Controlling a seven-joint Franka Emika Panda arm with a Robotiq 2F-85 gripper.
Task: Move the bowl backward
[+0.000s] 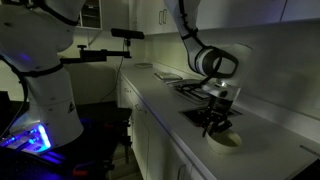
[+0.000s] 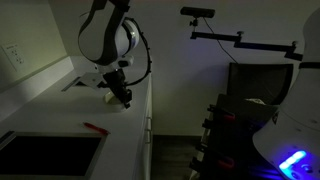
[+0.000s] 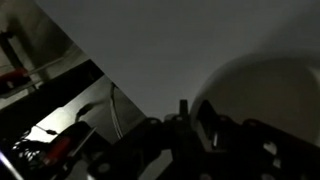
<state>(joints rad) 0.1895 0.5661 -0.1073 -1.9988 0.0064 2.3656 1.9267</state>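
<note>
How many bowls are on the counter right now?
1. The bowl sits on the counter, right by the gripper. The light is dim, so another bowl could be hidden behind the arm.

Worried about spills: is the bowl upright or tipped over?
Upright: the bowl sits flat on the counter, its pale rim showing as a level oval.
</note>
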